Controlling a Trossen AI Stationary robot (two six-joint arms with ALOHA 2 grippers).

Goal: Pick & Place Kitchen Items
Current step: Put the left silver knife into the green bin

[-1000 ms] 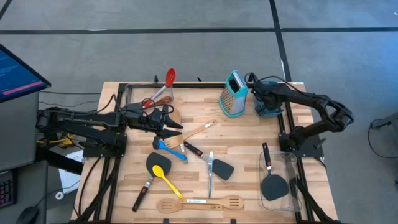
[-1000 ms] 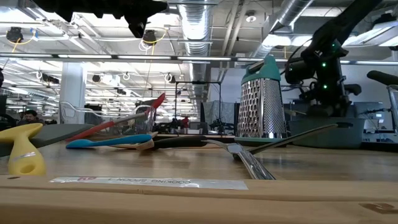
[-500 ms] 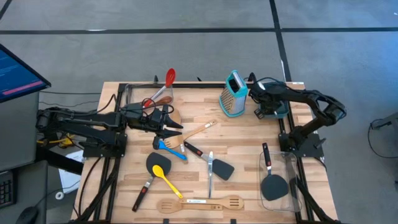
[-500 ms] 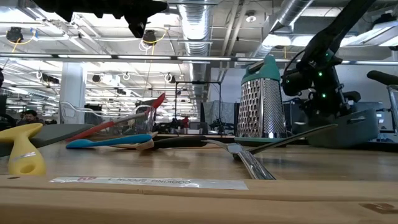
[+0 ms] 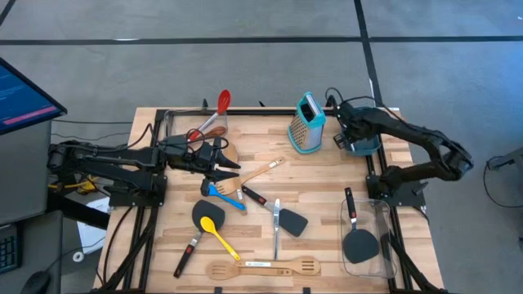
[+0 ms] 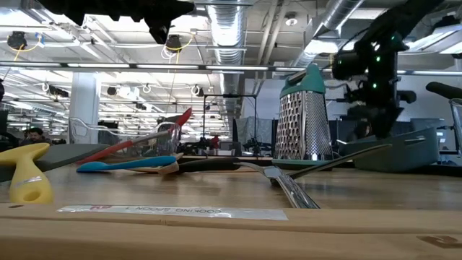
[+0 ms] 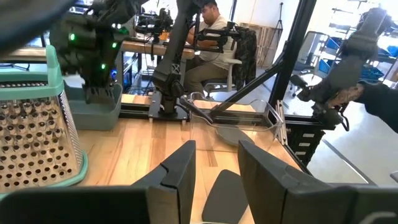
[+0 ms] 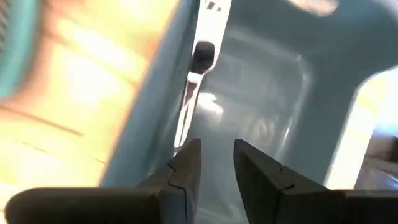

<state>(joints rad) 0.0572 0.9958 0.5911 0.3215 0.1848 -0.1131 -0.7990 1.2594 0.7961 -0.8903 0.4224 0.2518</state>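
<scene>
Pale wooden planks carry scattered utensils while the right gripper (image 5: pixel 341 131), fingers slightly parted and empty, hovers above the teal rectangular bin (image 5: pixel 364 145) where a metal cutlery piece (image 8: pixel 189 99) lies against the wall, so it should lift straight clear.

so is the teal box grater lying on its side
No, the teal box grater stands upright on the wooden table, handle on top.

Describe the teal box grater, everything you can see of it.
The teal box grater stands upright on the wooden table near its far edge, left of the teal bin. Its body is perforated shiny metal, widening toward the base, with a teal handle on top and a teal rim at the bottom. Nothing grips it; the right gripper hangs over the bin beside it.
</scene>
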